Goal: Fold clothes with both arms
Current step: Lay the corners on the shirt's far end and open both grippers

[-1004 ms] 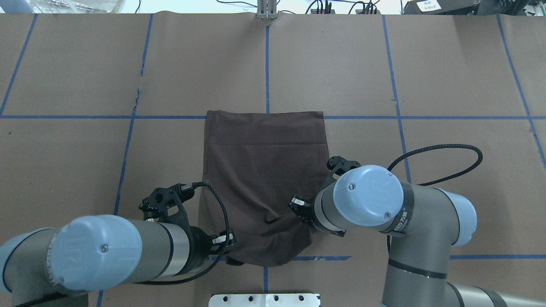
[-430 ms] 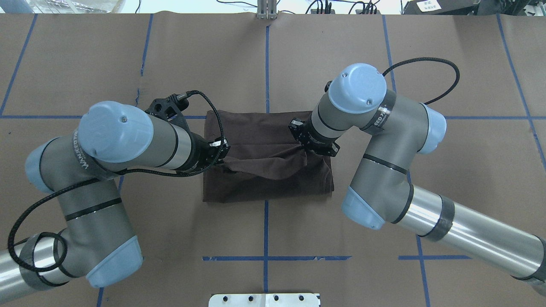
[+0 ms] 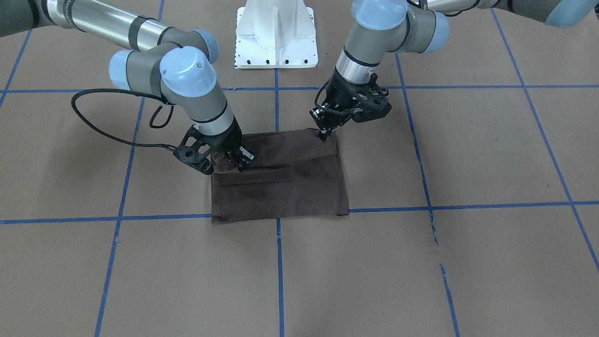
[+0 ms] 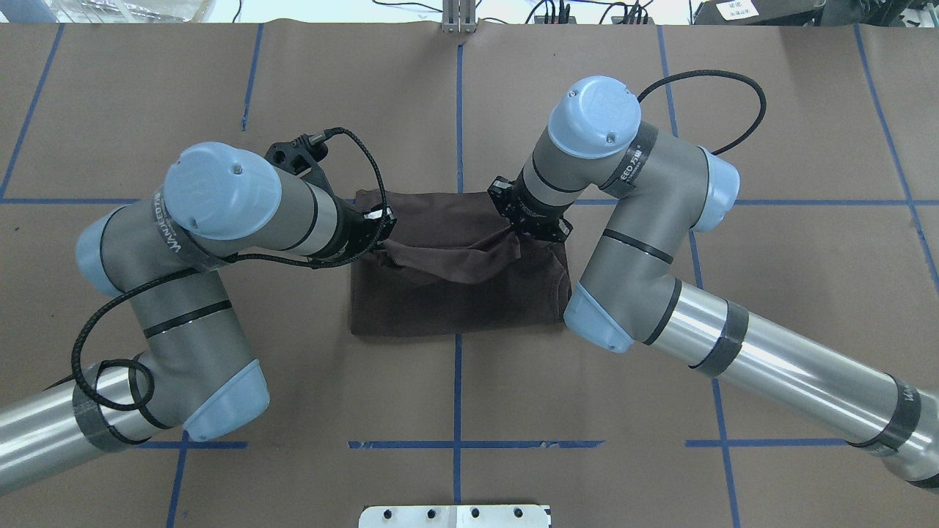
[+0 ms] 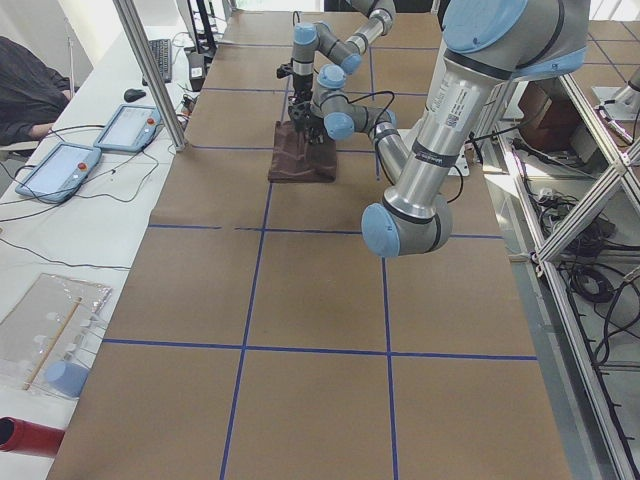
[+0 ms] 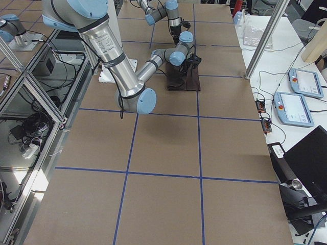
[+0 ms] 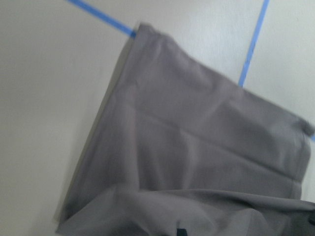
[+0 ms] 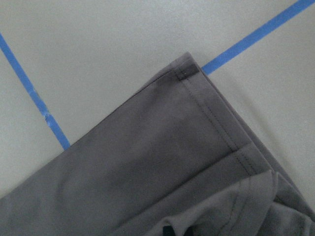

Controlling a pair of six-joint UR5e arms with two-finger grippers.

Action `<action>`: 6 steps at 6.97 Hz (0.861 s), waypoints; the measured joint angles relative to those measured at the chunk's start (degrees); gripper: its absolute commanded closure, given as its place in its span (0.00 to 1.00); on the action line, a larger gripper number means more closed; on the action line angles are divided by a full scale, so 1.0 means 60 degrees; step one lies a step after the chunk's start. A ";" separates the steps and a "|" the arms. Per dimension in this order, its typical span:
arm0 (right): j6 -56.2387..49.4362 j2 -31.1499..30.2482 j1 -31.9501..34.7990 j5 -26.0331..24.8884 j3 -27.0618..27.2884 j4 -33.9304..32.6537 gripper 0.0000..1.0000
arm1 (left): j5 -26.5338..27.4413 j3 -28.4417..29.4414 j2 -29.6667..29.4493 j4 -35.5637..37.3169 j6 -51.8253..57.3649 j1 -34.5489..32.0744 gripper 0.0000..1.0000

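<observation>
Paper-covered table (image 4: 807, 330) fills the overhead frame. Left arm (image 4: 220, 198) enters from lower left, right arm (image 4: 645, 191) from lower right, both bent in toward centre. Shirt (image 4: 455, 308) lies as a folded rectangle at frame centre, its top layer lifted and sagging between the grippers. Left gripper (image 4: 383, 233) jaws are clamped on that layer's left end. Right gripper (image 4: 524, 229) jaws are clamped on its right end.

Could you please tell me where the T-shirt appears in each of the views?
Front-facing: T-shirt at centre.
Overhead: T-shirt at centre.
Exterior left: T-shirt small, upper middle.
Exterior right: T-shirt small, upper middle.
Left wrist: T-shirt fills lower right.
Right wrist: T-shirt fills lower half.
Shared landmark: blue tape line passing under its middle.
</observation>
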 measured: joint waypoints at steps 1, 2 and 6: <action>-0.0092 0.0351 0.0139 0.0004 -0.0701 0.0026 0.00 | -0.0001 0.1017 -0.0349 -0.0564 0.0070 -0.0424 0.01; -0.0458 0.0817 0.0449 0.0082 -0.1475 0.0036 0.00 | 0.0002 0.2562 -0.0831 -0.1553 0.0448 -0.0963 0.00; -0.2850 0.1653 0.1875 0.1558 -0.2998 -0.0046 0.00 | -0.0747 0.4978 -0.1558 -0.3060 0.2373 -0.2283 0.00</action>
